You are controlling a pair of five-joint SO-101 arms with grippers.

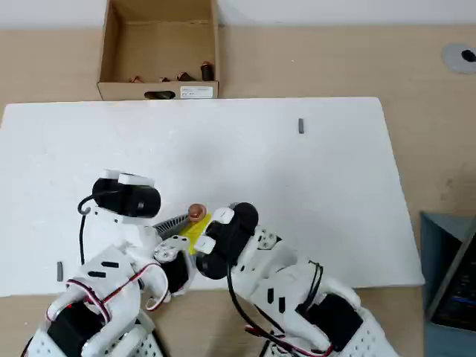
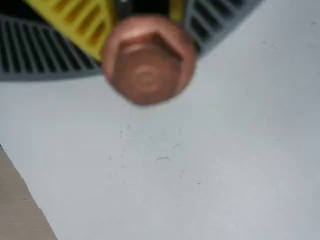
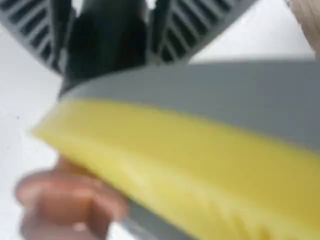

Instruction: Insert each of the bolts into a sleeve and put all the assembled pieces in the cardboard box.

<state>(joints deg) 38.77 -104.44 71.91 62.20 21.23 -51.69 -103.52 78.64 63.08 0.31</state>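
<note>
Held in closed jaws of left gripper (image 1: 192,224), well apart from cardboard box (image 1: 158,52): copper hex bolt (image 2: 147,60), judged light, rigid, slick; shank grip advised; cannot tell right gripper (image 3: 109,55) state.

We place box (image 1: 104,52) behind mat (image 1: 312,216), left of centre; assembled pieces (image 1: 186,76) in box, along near wall. We spot far grey strip on mat, right of centre, toward back. Near grey strip on mat, front left edge. Bolt (image 1: 195,213) in left gripper (image 1: 192,222), front centre. Held sleeve (image 3: 107,35) in right gripper (image 3: 107,65), just beside bolt.
</note>
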